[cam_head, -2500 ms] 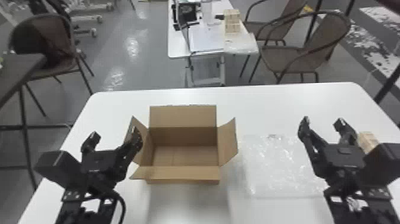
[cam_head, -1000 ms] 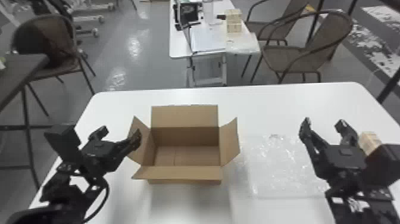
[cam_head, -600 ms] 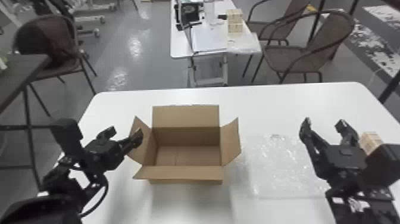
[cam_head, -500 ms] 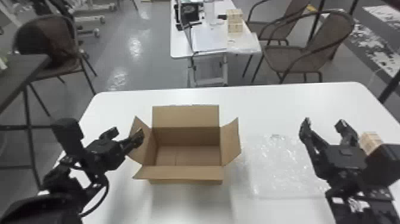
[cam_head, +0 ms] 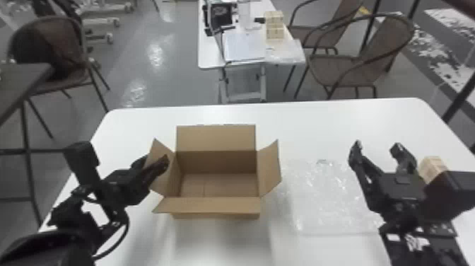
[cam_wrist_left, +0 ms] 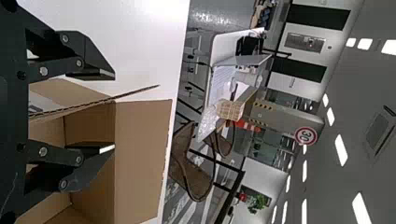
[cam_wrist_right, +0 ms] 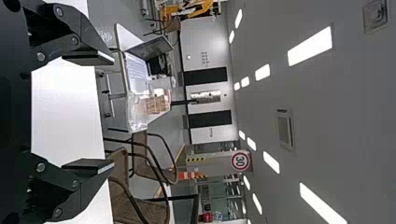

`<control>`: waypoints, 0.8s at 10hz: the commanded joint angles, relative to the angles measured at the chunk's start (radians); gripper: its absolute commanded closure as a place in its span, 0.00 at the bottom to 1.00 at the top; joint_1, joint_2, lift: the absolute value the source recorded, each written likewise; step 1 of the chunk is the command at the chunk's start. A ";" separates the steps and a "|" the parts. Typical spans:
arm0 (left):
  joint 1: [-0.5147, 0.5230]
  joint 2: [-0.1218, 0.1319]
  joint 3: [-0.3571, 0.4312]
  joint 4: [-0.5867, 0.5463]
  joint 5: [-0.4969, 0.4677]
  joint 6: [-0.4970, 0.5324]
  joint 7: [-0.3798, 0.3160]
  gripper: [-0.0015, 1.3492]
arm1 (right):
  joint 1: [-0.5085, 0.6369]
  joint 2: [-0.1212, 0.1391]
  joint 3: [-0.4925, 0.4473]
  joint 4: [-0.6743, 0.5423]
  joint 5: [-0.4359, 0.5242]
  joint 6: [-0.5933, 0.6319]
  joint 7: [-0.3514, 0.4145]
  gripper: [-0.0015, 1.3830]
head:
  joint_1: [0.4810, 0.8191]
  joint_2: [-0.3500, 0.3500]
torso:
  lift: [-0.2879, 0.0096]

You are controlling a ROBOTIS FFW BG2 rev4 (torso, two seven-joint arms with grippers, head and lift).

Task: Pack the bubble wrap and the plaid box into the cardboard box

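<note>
Left gripper point(cam_head: 154, 160) turned inward | cardboard box flap point(cam_head: 166, 182) between parted fingers

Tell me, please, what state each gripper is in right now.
Left gripper: open, holding nothing, with a flap of the cardboard box between its parted fingers.
Right gripper: partly open, holding nothing.

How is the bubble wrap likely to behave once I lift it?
The bubble wrap looks thin and crinkled, so it will probably sag and fold. Seemingly clear film, it is likely light and may slide if nudged. Lying flat on the table, it may be hard to pinch at an edge.
</note>
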 commanded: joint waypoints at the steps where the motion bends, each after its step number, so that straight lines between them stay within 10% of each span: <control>1: 0.005 -0.011 -0.007 -0.017 0.011 -0.013 0.017 0.87 | 0.000 -0.001 0.000 0.002 0.000 0.000 0.001 0.35 | 0.63 0.62 | 0.64; 8: 0.065 -0.011 -0.081 -0.157 0.081 0.051 0.266 0.90 | 0.002 -0.001 0.001 0.008 -0.003 0.000 0.001 0.35 | 0.63 0.60 | 0.64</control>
